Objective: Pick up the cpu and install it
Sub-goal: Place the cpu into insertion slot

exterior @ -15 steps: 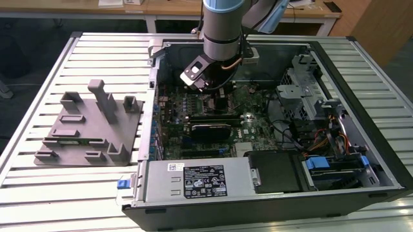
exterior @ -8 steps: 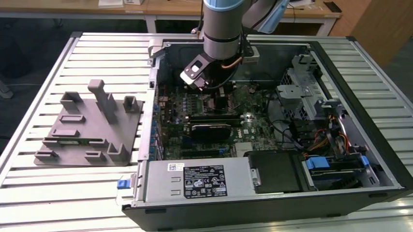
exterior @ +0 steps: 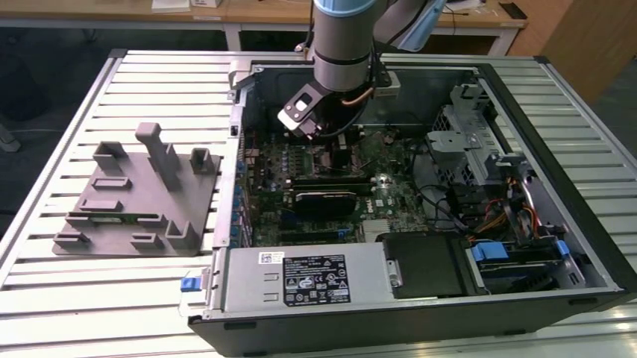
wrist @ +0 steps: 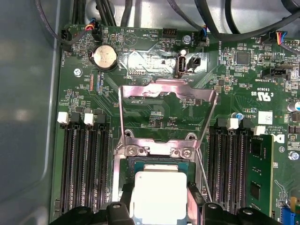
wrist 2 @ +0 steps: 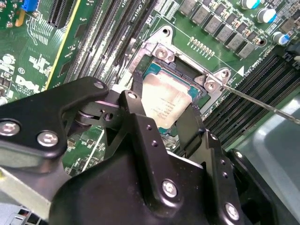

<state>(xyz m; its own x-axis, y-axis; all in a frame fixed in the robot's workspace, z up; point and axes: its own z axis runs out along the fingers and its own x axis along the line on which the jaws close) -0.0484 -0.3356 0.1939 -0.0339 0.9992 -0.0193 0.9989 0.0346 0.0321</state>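
The cpu (wrist 2: 166, 101), a flat square chip with a shiny silver top, sits level between my two black fingers (wrist 2: 133, 110), right over the open motherboard socket (wrist 2: 161, 49). In the first wrist view the cpu (wrist: 159, 192) lies inside the socket frame (wrist: 157, 151), and the fingers (wrist: 194, 204) press its two opposite edges. My gripper (wrist 2: 164, 115) is shut on the chip. The socket's metal load plate (wrist: 166, 91) is swung up and open. In the exterior view the arm (exterior: 344, 67) reaches down into the computer case, with the gripper (exterior: 336, 148) low over the board.
Memory slots (wrist: 86, 164) flank the socket, with a memory stick (wrist: 258, 173) on one side. The thin socket lever (wrist 2: 262, 104) sticks out sideways. A grey fixture block (exterior: 130, 194) stands at the exterior view's left. The power supply (exterior: 298, 277) and drive cage (exterior: 478, 149) fill the case.
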